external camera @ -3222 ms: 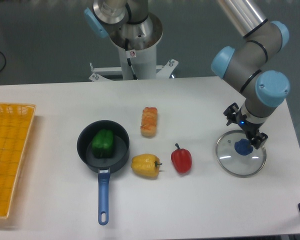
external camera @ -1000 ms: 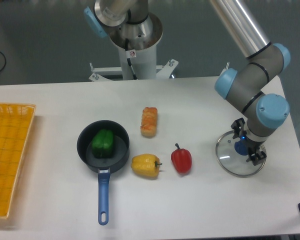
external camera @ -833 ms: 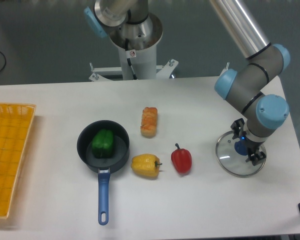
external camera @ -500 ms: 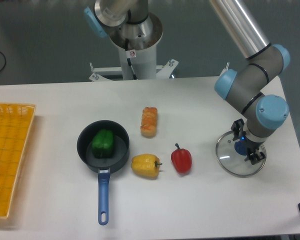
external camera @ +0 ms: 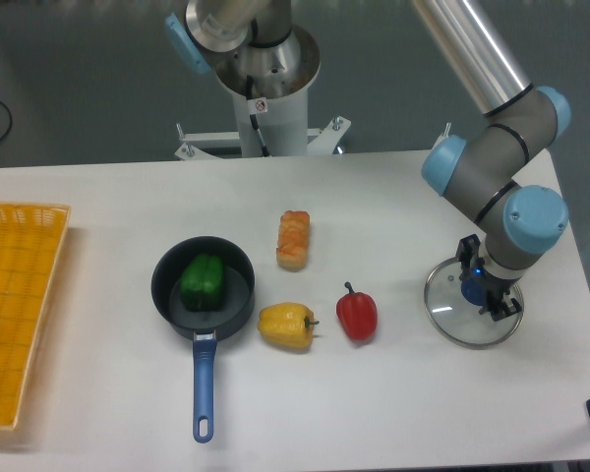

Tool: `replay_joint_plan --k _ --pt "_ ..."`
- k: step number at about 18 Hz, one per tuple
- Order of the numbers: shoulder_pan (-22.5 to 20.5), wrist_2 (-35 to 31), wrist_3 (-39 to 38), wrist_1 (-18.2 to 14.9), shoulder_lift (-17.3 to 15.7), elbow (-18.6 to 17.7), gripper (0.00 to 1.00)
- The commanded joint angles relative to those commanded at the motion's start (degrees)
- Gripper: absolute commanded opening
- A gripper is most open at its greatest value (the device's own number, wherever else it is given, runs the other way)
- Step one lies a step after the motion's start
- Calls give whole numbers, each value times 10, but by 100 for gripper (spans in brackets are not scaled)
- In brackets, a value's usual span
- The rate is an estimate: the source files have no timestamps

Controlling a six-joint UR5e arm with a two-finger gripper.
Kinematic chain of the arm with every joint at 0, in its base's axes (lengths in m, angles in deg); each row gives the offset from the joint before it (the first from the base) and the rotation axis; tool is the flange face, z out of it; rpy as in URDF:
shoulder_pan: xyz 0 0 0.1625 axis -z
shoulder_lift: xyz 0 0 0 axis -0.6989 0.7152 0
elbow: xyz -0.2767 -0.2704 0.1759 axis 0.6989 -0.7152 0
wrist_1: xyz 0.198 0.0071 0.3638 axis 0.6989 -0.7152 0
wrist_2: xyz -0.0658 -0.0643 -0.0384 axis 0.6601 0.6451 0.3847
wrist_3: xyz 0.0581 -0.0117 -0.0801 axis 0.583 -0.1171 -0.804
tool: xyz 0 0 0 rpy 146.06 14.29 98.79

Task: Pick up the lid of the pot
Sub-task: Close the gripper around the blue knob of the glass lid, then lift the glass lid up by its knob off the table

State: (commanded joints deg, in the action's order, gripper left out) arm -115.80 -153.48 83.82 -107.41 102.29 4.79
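Main change: the gripper (external camera: 483, 279) is lower than in the earliest view, with its fingers now around the blue knob (external camera: 475, 291) of the pot lid (external camera: 452, 328) – looks like approach done, grasp stage. Against the last couple of frames, hardly any shift visible. Lid is flat on the tabletop (external camera: 324, 413), toward its right side, nearer the front edge than the back; same spot as before, so no lift yet. Fingers are one each side of the knob, but can't tell if they are pressing on it or still have a gap, so grip state unclear. Next move calls for a firm close on the knob, then straight up. Risk: knob is small and looks smooth, so a shallow or off-centre pinch could slip or tip the lid. Red pepper (external camera: 357, 314) is left of the lid, apart from it; pan (external camera: 161, 305) with green pepper (external camera: 203, 282) inside is well off toward the left edge – neither seems in the way of a lift
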Motion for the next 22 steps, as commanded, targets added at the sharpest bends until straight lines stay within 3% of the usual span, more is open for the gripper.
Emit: replay_joint_plan --k 2,6,13,22 --pt "1 0 0 0 0 -1 60" --pt "0 0 0 0 0 -3 57" --pt "0 -1 1 0 -4 -3 56" --pt "1 -4 -4 -15 -37 -17 54"
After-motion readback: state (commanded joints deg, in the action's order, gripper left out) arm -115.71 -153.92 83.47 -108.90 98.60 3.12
